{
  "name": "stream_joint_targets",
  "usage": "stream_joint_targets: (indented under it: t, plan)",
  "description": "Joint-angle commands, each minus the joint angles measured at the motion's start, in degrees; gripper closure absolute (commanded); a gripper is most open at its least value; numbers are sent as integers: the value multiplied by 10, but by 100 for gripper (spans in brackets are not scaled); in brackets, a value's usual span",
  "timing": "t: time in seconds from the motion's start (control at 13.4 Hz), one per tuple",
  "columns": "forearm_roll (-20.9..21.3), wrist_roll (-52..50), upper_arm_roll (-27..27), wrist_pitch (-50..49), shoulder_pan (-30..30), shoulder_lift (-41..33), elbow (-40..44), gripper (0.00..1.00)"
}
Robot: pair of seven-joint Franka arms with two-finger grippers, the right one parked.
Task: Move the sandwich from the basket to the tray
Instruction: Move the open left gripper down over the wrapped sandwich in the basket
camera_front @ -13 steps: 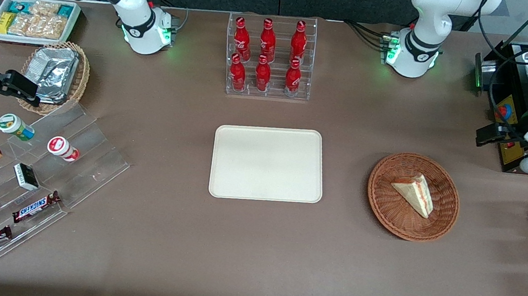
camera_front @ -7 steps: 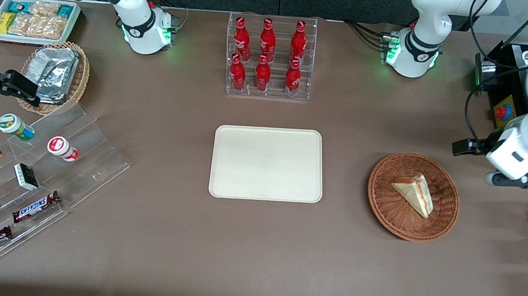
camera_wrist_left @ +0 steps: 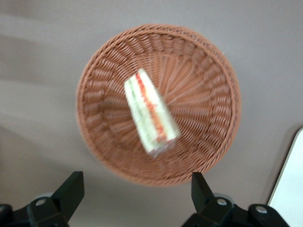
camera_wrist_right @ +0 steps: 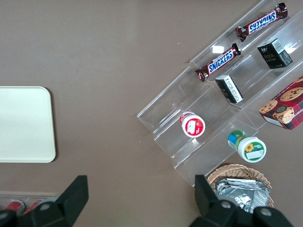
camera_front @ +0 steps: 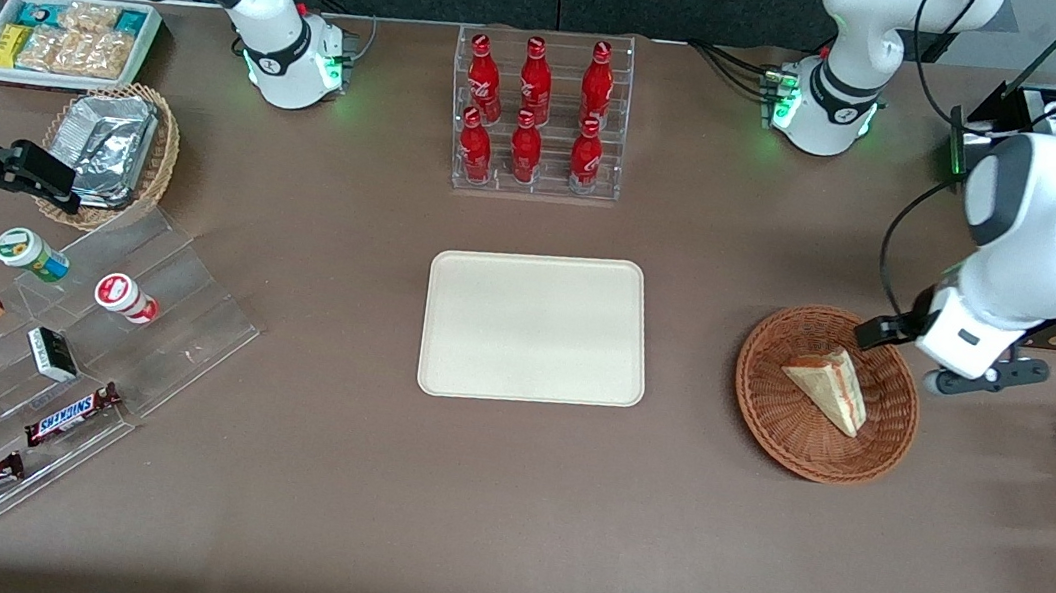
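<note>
Sandwich [camera_front: 827, 387] lies flat inside the basket [camera_front: 778, 438], roughly at its middle, filling edge [camera_wrist_left: 150, 101] turned up toward the wrist camera. We read red-orange and green stripes along that edge. It touches only the wicker; nothing grips it.

Basket sits on the desk [camera_front: 360, 518] toward the working arm's end, well apart from the tray [camera_front: 536, 328], which lies bare at the desk's middle, nearer the front camera than the bottle rack [camera_front: 540, 117].

Hand [camera_wrist_left: 137, 198] hangs above the basket's rim, on the side away from the tray, fingers [camera_wrist_left: 71, 187] spread wide and holding nothing. In the front view the hand [camera_front: 919, 357] shows just past the rim edge, not yet over the wedge.

We judge this as the approach step: the spread fingers suit a wedge whose broad bread faces need a wide opening. The wedge lies on a slant across the line between the fingertips, so we expect some wrist turn is called for before descent, so the pads meet the bread faces rather than a corner.

Risk, as we see it: soft bread, easy to crush; the sloped wicker wall may foul a fingertip on a low grasp.

Tray lies bare, so the set-down spot is free.
</note>
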Motion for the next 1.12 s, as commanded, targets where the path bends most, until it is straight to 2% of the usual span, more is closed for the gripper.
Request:
stream_joint_targets:
  t: [0.0, 0.22, 0.6, 1.05]
  plan:
    - [-4, -46, 0, 90, -3, 2, -53, 0]
    - [-2, -161, -3, 142, -4, 22, -59, 0]
    - [-3, -201, -4, 163, -4, 45, -63, 0]
    - [-3, -202, -4, 164, -3, 76, -72, 0]
